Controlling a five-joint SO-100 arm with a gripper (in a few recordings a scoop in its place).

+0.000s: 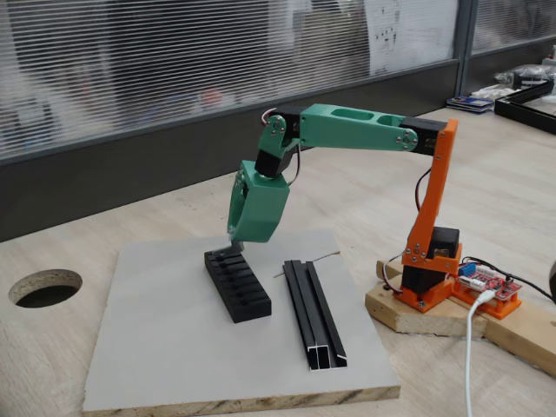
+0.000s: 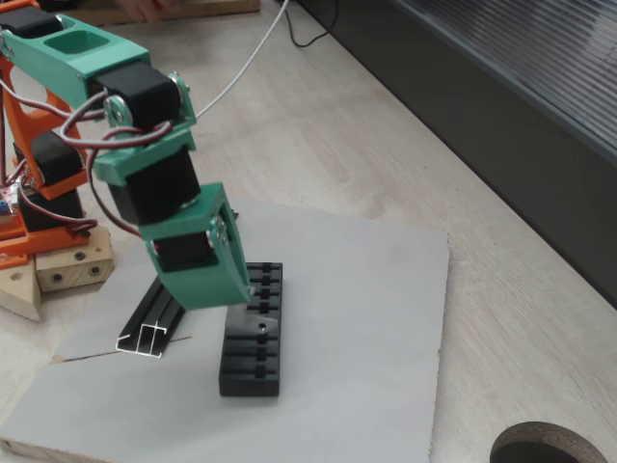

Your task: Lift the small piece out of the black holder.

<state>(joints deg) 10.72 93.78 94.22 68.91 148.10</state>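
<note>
Currently: green-and-orange arm's gripper point(image 1: 234, 246) dips to the far end of the black slotted rectangular holder point(image 1: 238, 285).
Grip: cannot tell, gap between jaws hidden.
Piece: light grey, at the jaw tips.
Next: likely secure, lift straight up.

Black holder point(image 1: 238, 285): rectangular block, row of crosswise slots along its top, lying flat on the grey board to the left of the long rail in a fixed view. In the other fixed view the holder point(image 2: 253, 342) has its far end in view just right of the green plastic. Small piece: light grey, at the jaw tips
</note>
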